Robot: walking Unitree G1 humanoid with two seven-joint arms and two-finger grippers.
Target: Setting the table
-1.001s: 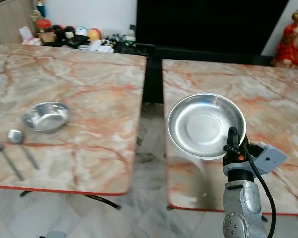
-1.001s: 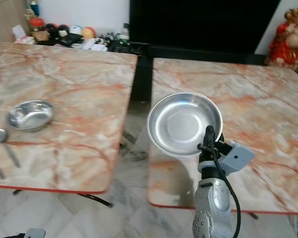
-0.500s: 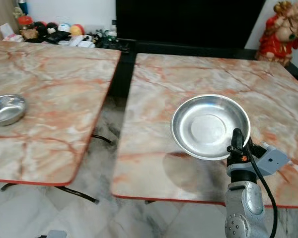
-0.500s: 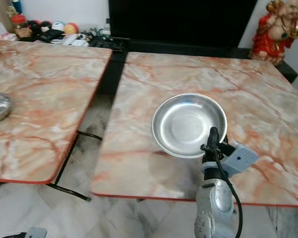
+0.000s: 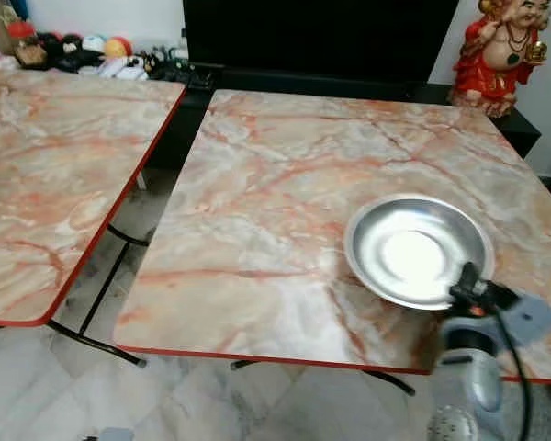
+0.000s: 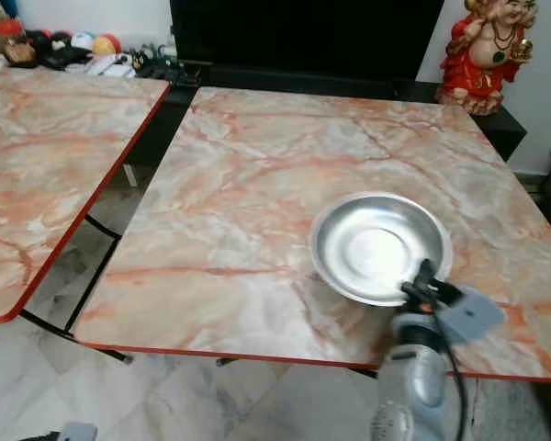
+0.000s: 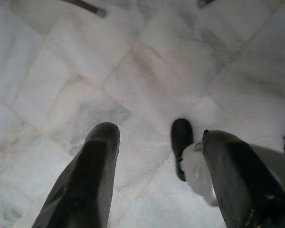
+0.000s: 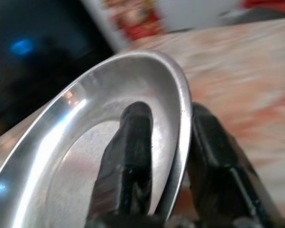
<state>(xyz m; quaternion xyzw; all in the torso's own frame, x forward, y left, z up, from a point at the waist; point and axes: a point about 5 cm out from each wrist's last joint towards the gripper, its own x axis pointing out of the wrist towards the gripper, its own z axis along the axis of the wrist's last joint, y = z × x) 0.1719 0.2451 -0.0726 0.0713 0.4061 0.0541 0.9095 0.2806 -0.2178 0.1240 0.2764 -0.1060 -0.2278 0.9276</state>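
A round steel plate (image 5: 413, 248) hangs over the right marble table (image 5: 275, 193), near its front right corner. My right gripper (image 5: 466, 283) is shut on the plate's near rim. In the right wrist view one black finger (image 8: 128, 156) lies inside the plate (image 8: 85, 156) and the other presses its outside. My left gripper (image 7: 156, 156) hangs low over the white tiled floor with its fingers open and nothing between them.
A second marble table (image 5: 46, 175) stands to the left across a narrow gap. A red figurine (image 5: 496, 46) sits at the far right on a black cabinet (image 5: 321, 41). Small items (image 5: 83, 50) crowd the far left shelf.
The camera has swung to the right, so the left table's bowl and spoons have left the picture. The plate has stayed in my right gripper and now sits lower over the right table.
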